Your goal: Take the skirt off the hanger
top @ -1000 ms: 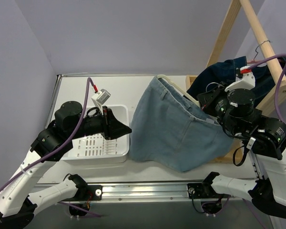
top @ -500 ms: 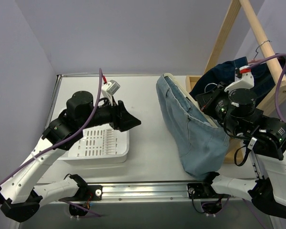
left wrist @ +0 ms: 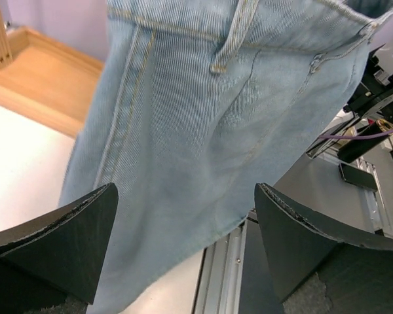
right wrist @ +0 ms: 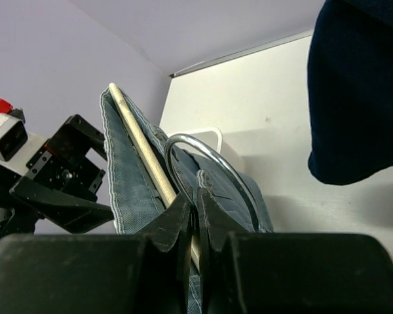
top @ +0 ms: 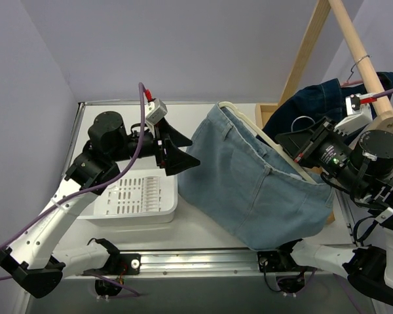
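The light blue denim skirt hangs from a pale wooden hanger threaded through its waistband. My right gripper holds it above the table. In the right wrist view that gripper is shut on the hanger's metal hook, with the hanger bar and skirt waistband just beyond. My left gripper stands wide open at the skirt's left edge. In the left wrist view the skirt fills the space ahead of the left gripper. Its hem hangs between the fingers without touching them.
A white slotted tray lies under the left arm. A wooden rack stands at the back right with a dark denim garment draped on it. A metal rail runs along the near edge.
My left gripper has opened wide and moved up to the skirt's left edge. The right arm has shifted right, and the skirt has swung and spread out wide again.
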`<control>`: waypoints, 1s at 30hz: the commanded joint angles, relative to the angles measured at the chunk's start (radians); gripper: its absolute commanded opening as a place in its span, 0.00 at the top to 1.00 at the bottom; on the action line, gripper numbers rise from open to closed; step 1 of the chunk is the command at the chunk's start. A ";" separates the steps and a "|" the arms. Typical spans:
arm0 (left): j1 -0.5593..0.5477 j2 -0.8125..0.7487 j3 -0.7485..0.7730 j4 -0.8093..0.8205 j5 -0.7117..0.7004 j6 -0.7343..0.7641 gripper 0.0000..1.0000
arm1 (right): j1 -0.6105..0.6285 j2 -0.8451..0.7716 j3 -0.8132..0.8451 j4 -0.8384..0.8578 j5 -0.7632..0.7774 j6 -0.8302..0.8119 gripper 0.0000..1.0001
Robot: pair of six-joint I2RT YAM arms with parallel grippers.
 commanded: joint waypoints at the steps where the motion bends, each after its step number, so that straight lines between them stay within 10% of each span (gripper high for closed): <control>1: 0.017 -0.037 0.059 0.073 0.058 0.073 0.06 | -0.004 -0.014 0.031 0.056 -0.071 0.036 1.00; 9: 0.020 -0.075 0.062 0.007 -0.102 0.171 0.06 | -0.003 -0.030 0.014 0.084 -0.154 0.046 1.00; 27: 0.020 0.041 0.014 0.122 0.142 0.114 0.03 | 0.008 -0.034 0.031 0.147 -0.227 0.109 1.00; 29: 0.020 0.046 0.019 0.108 0.154 0.107 0.29 | 0.009 -0.039 0.029 0.150 -0.220 0.114 1.00; 30: 0.020 0.049 0.028 0.087 0.141 0.108 0.68 | 0.009 -0.039 0.026 0.151 -0.218 0.115 1.00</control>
